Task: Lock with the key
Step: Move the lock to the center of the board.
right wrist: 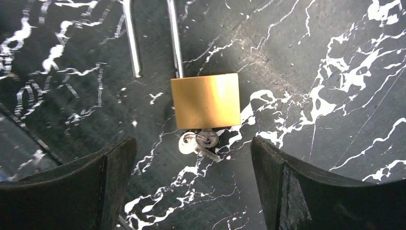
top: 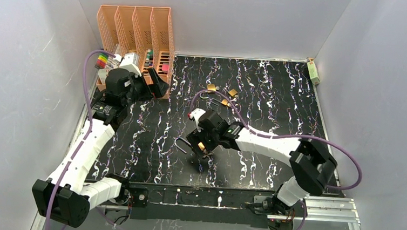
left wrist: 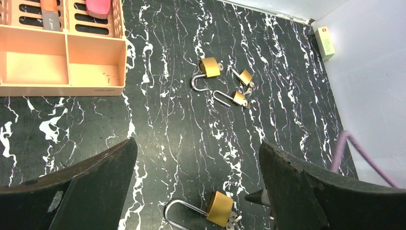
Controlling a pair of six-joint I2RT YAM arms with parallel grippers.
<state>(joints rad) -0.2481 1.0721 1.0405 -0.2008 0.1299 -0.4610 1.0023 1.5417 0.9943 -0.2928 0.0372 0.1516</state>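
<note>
While the right fingers (right wrist: 297, 187) hang spread wide on either side of it, not touching, the padlock (right wrist: 206, 100) lies flat on the counter (right wrist: 335, 57), mid-frame. Its long axis runs up-down: open shackle (right wrist: 173, 38) toward the top edge, key (right wrist: 198, 142) stuck in the bottom. Left fingers (left wrist: 86, 191) are spread too, pinching nothing.

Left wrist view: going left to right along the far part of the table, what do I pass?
Orange organizer → cluster of three padlocks → green box.
</note>
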